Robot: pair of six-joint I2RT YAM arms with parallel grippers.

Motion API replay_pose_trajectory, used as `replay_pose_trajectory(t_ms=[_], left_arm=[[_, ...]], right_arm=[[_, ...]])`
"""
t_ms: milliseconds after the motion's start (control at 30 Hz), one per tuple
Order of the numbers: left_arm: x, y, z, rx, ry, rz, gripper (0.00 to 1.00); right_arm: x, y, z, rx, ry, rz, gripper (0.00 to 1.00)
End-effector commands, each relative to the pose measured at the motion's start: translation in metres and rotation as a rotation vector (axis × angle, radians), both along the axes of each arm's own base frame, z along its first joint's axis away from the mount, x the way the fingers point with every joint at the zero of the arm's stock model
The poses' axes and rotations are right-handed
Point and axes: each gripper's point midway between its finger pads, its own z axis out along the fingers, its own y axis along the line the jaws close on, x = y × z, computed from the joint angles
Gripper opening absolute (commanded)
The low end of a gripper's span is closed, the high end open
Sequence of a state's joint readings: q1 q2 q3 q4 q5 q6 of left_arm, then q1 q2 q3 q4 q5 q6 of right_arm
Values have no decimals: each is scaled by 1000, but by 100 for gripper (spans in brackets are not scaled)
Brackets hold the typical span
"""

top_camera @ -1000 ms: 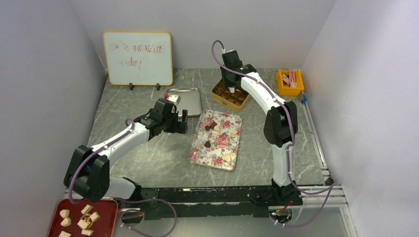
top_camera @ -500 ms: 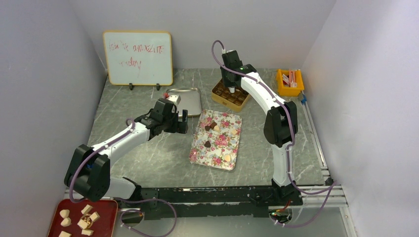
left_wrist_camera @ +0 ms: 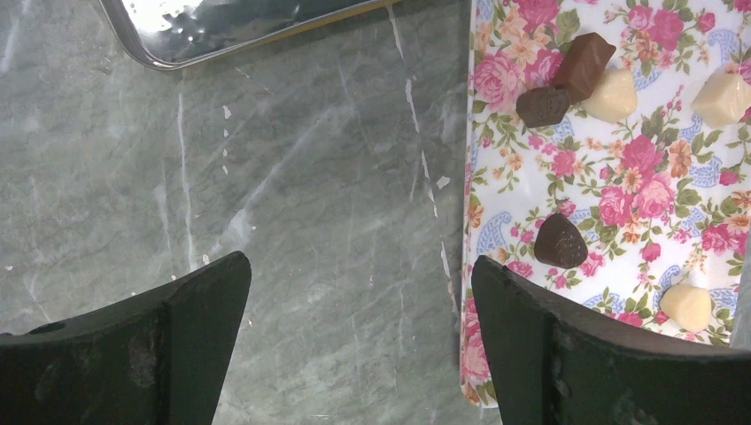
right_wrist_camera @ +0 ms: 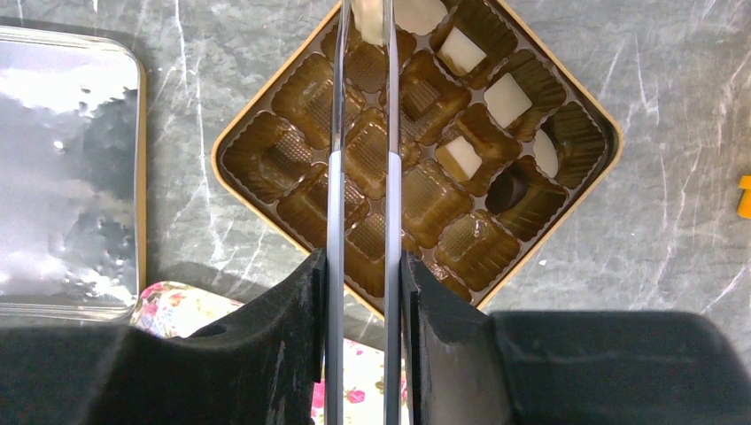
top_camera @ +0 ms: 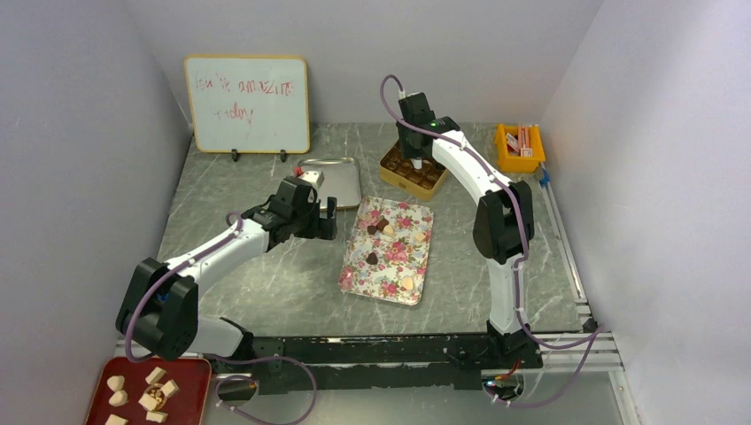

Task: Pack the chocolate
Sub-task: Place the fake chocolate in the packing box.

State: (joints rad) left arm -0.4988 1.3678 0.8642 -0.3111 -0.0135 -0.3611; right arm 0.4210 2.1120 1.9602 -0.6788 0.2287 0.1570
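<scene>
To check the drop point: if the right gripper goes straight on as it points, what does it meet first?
Probably the box, in a cup near one corner; the right gripper holds a cream chocolate above it. Height is unclear.

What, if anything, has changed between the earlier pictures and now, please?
Nothing visibly changed. The right tool still hangs over the chocolate box with a cream chocolate between its tips. The left tool stays open beside the floral tray, and the chocolates on it lie as before.
</scene>
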Motion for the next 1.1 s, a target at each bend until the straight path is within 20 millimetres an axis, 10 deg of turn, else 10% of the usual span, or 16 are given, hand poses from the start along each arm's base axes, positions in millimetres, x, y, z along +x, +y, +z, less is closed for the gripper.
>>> replay_pose_trajectory(t_ms=[0, 567, 1067], left_arm=[[11, -9, 18, -45, -44, -3, 100], [10, -9, 18, -51, -43, -3, 100], [6, -8, 27, -66, -59, 1, 100]], right_arm=[[10, -4, 24, 18, -81, -22, 32], [8, -6, 29, 20, -92, -25, 36], [-14, -27, 84, 30, -173, -96, 35]])
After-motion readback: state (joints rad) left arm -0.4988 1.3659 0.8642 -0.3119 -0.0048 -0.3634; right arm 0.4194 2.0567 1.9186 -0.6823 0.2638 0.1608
